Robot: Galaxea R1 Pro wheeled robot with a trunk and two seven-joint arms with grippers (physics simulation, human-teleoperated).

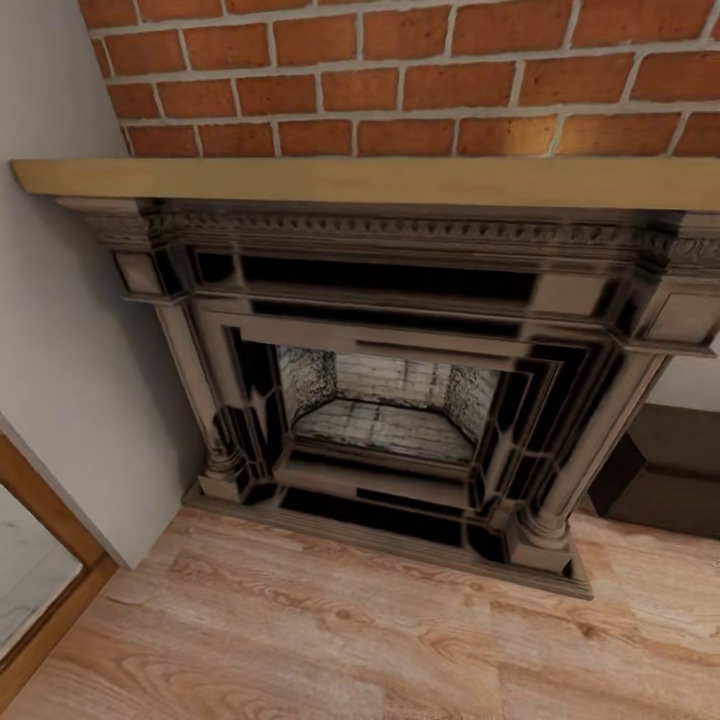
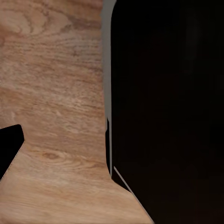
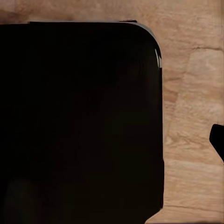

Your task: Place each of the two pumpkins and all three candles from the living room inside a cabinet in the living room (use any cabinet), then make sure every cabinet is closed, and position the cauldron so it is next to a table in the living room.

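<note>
- The head view faces an ornate dark fireplace (image 1: 400, 400) set under a pale wooden mantel shelf (image 1: 370, 182), with a red brick wall (image 1: 400, 70) above it.
- Its firebox (image 1: 385, 410) is lined with pale grey brick.
- A light wood plank floor (image 1: 300, 630) runs in front of the hearth, and a pale grey wall (image 1: 70, 330) stands at the left.
- At the right edge, beside the fireplace, a dark brown block (image 1: 665, 470) is cut off by the frame; it may be an end of the cabinet, but I cannot tell.
- At the lower left, a wood-framed pale panel (image 1: 35, 570) is also cut off.
- Both wrist views look down on plank floor beside a large black shape (image 2: 168, 112) (image 3: 79, 121), too dark to make out.
- Whether either tool is wide or narrow cannot be told here.
</note>
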